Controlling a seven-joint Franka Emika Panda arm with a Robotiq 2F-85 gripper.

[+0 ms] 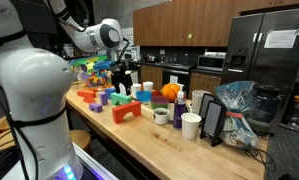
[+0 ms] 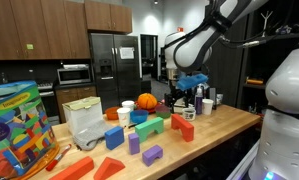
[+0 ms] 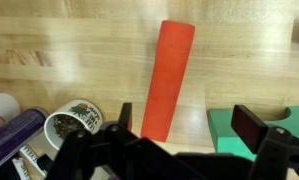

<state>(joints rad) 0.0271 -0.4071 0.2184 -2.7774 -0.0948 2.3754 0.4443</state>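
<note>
Fingers (image 3: 251, 127) spread, hovering over orange block (image 3: 167, 80)

An orange block (image 3: 167, 80) lies on the surface (image 3: 69, 45); a mug (image 3: 74, 122) left of it, a green block (image 3: 251, 132) right, the spread end effector (image 3: 184, 137) below.

1. Kitchen, by the fittings.
2. Stainless-steel refrigerator (image 1: 274, 60) well apart from the gripper (image 1: 122, 75), beyond the far end of the worktop.
3. Wooden wall cabinets (image 1: 179, 22) behind and above the gripper, with a microwave (image 1: 211, 60) on the counter beneath them.
4. Butcher-block counter (image 1: 159, 146) directly below the gripper, with a white cup (image 1: 191, 125) standing further along.
</note>
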